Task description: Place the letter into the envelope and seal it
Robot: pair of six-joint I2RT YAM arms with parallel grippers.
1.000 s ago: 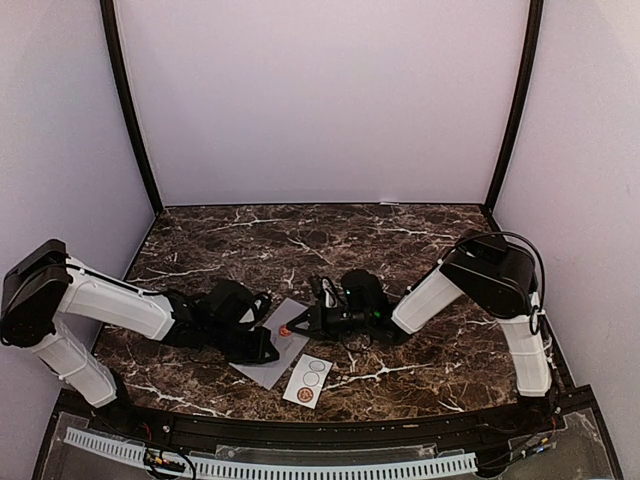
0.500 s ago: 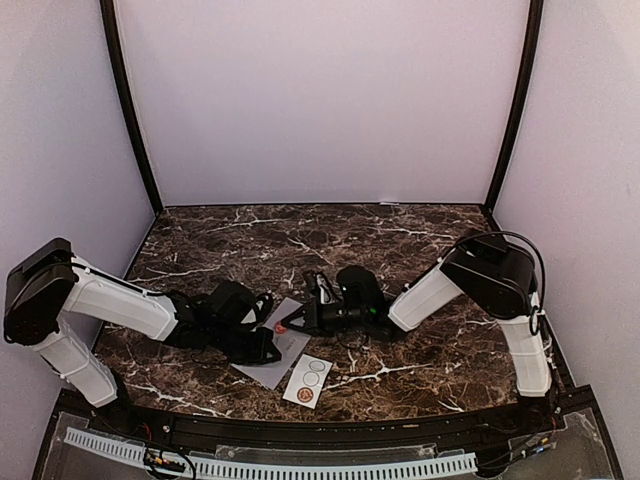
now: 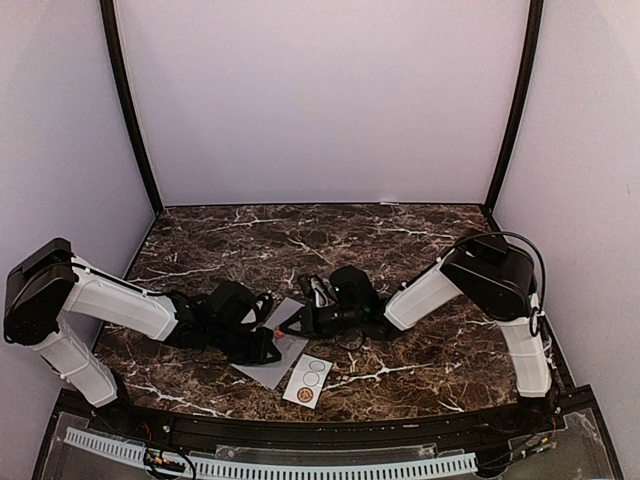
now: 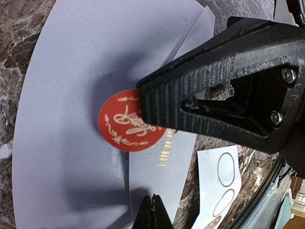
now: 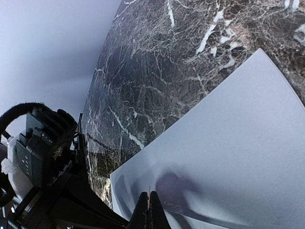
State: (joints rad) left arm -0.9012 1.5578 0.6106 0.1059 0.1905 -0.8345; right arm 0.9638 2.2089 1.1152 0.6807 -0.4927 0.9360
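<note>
Since the red seal [image 4: 125, 125] sits on its flap, sealing is in hand. The envelope [image 3: 272, 372] lies flat at the bench's [image 3: 400, 250] seven o'clock. The left hand [image 4: 153, 212], fingers together, seems to pin it, and the right hand [image 3: 285, 327], also closed, presses the seal. Next, I judge, it needs firm downward pressure.

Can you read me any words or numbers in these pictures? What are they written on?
Red round seal on the envelope: cream curly writing, turned sideways and partly hidden by the right arm's fingers; cannot be read.
Gold marks on the envelope: too small to read.
White sticker sheet: two empty rings and a red seal, no words showing.
No numbers or brand names can be read anywhere.
</note>
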